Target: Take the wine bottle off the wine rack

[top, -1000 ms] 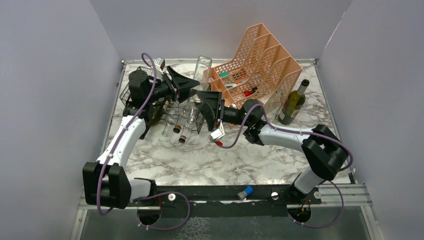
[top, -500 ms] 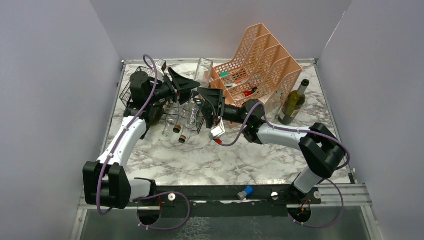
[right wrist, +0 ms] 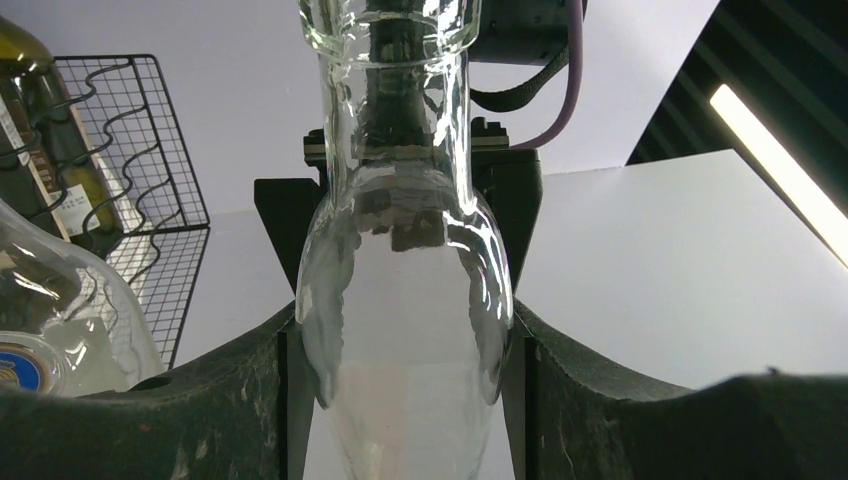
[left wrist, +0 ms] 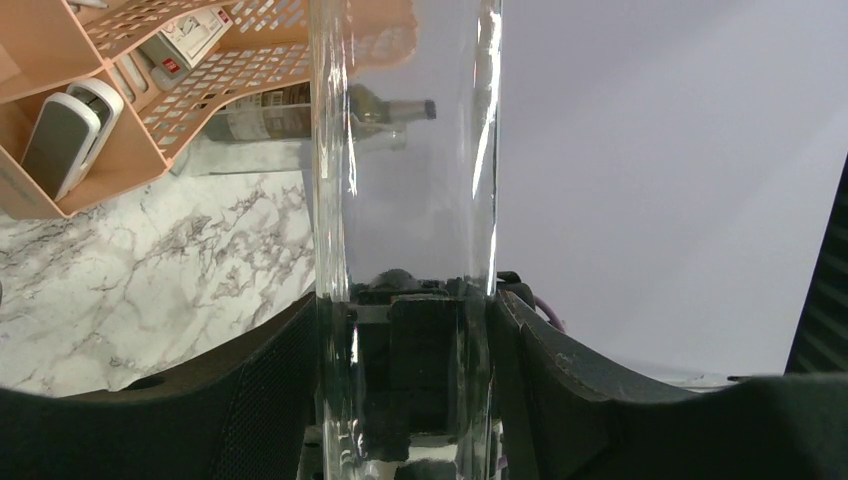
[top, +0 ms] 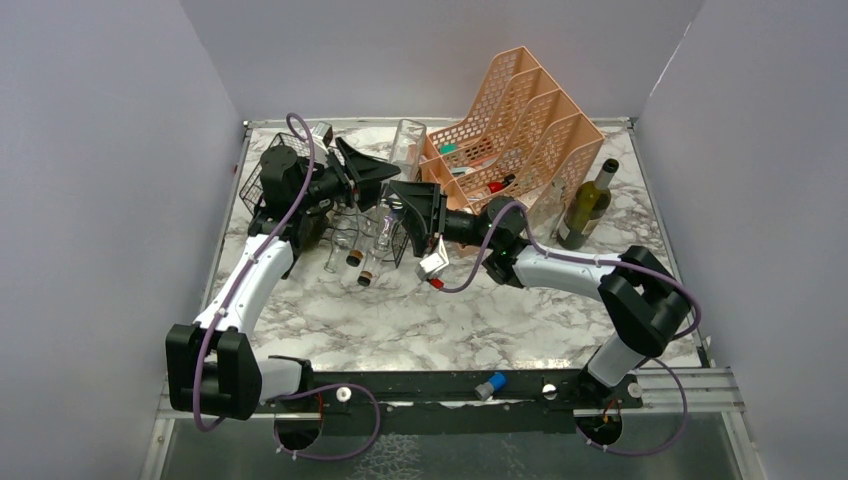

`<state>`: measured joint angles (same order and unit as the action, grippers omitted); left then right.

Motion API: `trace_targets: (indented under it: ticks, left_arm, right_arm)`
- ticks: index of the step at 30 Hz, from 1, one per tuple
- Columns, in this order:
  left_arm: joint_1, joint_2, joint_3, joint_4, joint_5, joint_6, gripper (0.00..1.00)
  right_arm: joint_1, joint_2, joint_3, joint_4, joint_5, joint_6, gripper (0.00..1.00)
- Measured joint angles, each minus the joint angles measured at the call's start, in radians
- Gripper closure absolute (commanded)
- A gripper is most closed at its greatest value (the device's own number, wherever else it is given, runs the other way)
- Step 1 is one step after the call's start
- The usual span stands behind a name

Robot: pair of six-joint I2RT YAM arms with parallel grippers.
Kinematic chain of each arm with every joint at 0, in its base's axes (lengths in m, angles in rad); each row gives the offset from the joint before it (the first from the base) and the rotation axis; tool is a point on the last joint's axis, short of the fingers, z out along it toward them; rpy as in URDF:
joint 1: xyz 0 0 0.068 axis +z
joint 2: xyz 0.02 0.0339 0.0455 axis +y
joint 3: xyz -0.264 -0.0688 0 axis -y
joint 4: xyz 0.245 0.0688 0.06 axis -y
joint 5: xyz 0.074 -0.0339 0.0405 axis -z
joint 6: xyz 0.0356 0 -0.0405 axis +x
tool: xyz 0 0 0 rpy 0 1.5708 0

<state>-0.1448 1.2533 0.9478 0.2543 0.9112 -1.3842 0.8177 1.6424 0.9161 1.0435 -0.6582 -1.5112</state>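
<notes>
Overhead, the wine rack [top: 262, 185] sits at the back left of the marble table [top: 450, 320], with several bottle necks [top: 355, 258] projecting from its front. Just right of it, the left gripper [top: 388, 172] and the right gripper [top: 408, 200] meet on one clear wine bottle [top: 404, 145], which is held nearly level with its base toward the rear. Whether the bottle touches the rack wire cannot be determined from this view. The left wrist view supplies the grip detail: the left gripper [left wrist: 405, 330] has both fingers [left wrist: 280, 370] pressed against the straight glass body [left wrist: 405, 200], jaws closed on it. The right wrist view shows the right gripper [right wrist: 405, 340] clamped on the bottle's shoulder [right wrist: 405, 280] below the neck. This view alone shows the rack's wavy wire [right wrist: 150, 170] at the left and a green bottle [right wrist: 40, 150] lying in it. Further right, the peach organizer [top: 520, 120] stands at the back. A dark bottle [top: 585, 205] stands upright beside it.
</notes>
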Motion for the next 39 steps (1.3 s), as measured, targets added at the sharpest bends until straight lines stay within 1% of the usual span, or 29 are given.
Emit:
trace_targets:
  ticks: [3,6,9,10,11,19,23,26,31,35,37,39]
  left_arm:
    - [0.000,-0.002,0.000,-0.011,-0.005,0.000,0.48]
    - [0.000,-0.003,0.000,-0.024,-0.008,-0.008,0.31]
    - [0.000,-0.010,0.000,-0.041,-0.014,-0.011,0.11]
    - [-0.002,-0.013,0.000,-0.047,-0.014,-0.007,0.03]
    - [-0.005,-0.016,0.000,-0.057,-0.015,-0.003,0.01]
    - [-0.010,-0.024,0.009,-0.140,-0.033,0.044,0.01]
    - [-0.014,-0.025,0.022,-0.192,-0.047,0.093,0.01]
    - [-0.013,-0.025,0.047,-0.230,-0.061,0.158,0.01]
    - [-0.013,-0.025,0.114,-0.280,-0.078,0.284,0.01]
    - [-0.013,-0.025,0.147,-0.318,-0.090,0.373,0.01]
    - [-0.013,-0.025,0.169,-0.352,-0.097,0.418,0.01]
    - [-0.013,-0.025,0.184,-0.373,-0.105,0.453,0.01]
  right_arm:
    - [0.000,-0.001,0.000,-0.006,0.001,0.010,0.59]
    - [0.001,-0.019,0.005,-0.046,0.002,0.039,0.65]
    - [0.002,-0.049,0.025,-0.125,0.002,0.080,0.65]
    - [0.004,-0.060,0.032,-0.155,0.002,0.093,0.65]
    - [0.006,-0.070,0.038,-0.174,0.003,0.107,0.65]
    - [0.013,-0.134,0.038,-0.260,0.047,0.221,0.65]
    - [0.015,-0.194,-0.005,-0.289,0.095,0.303,0.64]
    - [0.015,-0.266,-0.049,-0.313,0.143,0.367,0.64]
    - [0.014,-0.402,-0.120,-0.346,0.259,0.523,0.64]
    - [0.014,-0.468,-0.126,-0.447,0.378,0.680,0.65]
    - [0.014,-0.503,-0.127,-0.515,0.429,0.773,0.68]
    - [0.014,-0.541,-0.137,-0.580,0.476,0.863,0.74]
